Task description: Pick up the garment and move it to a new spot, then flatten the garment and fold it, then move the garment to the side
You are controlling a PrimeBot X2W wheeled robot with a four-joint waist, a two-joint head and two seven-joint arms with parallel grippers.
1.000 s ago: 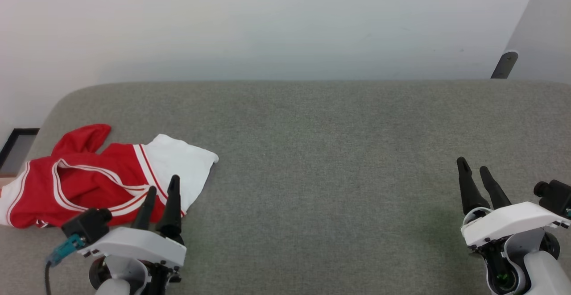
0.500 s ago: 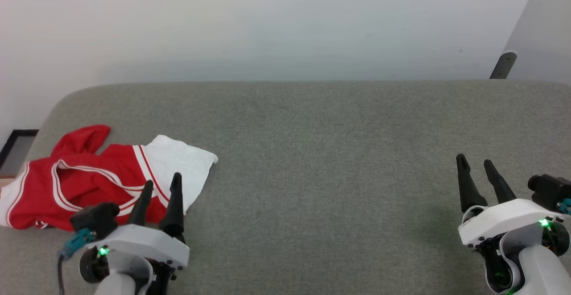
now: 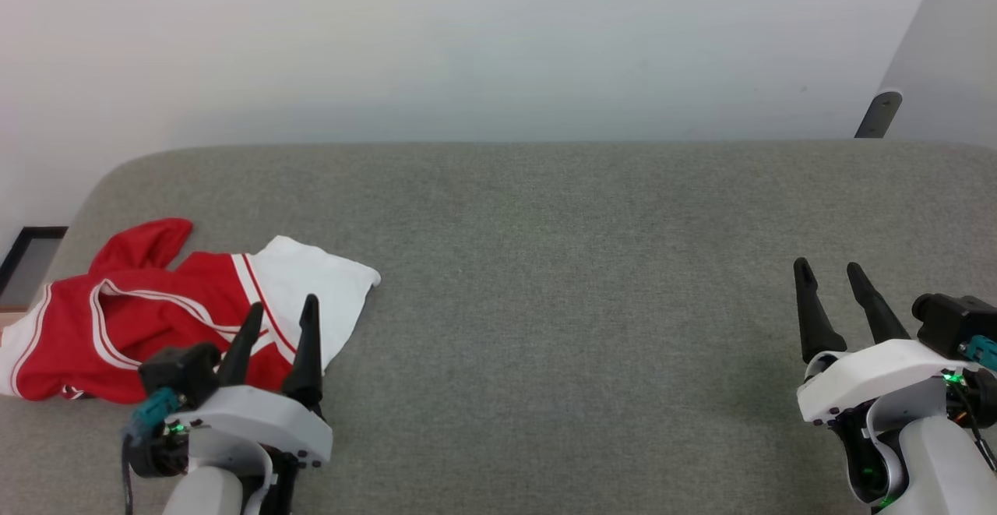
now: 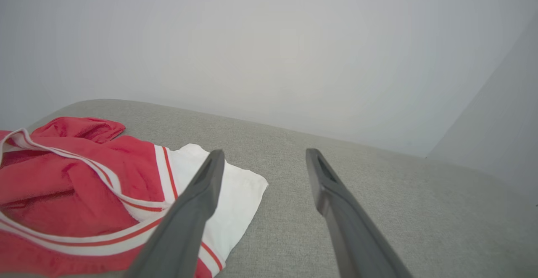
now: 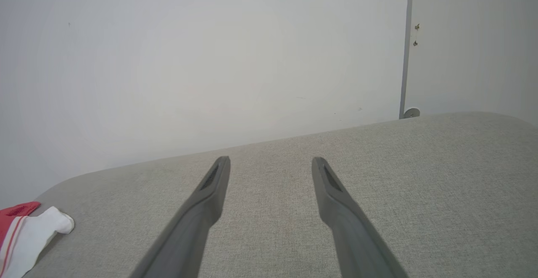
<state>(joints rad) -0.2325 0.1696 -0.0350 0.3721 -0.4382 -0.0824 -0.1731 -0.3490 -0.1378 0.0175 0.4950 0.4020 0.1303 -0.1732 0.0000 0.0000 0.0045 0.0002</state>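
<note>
The garment (image 3: pixel 132 328) is a red jersey with white sleeves and striped trim, crumpled at the left end of the grey cushioned surface (image 3: pixel 545 266). It also shows in the left wrist view as the garment (image 4: pixel 63 194) and at the far left of the right wrist view as the garment (image 5: pixel 21 231). My left gripper (image 3: pixel 282 308) hovers open over its white sleeve near the front edge, holding nothing. In its own wrist view the left gripper (image 4: pixel 262 156) has one finger over the sleeve. My right gripper (image 3: pixel 827 269) stands open at the far right over bare fabric, and the right gripper (image 5: pixel 271 162) is empty.
A pale wall (image 3: pixel 498 47) rises behind the surface. A grey bracket (image 3: pixel 878 114) stands at the back right corner. A dark frame (image 3: pixel 23 254) lies beyond the surface's left end.
Both grippers have stayed open and crept slightly forward. The left wrist has turned a bit. The garment has not moved.
</note>
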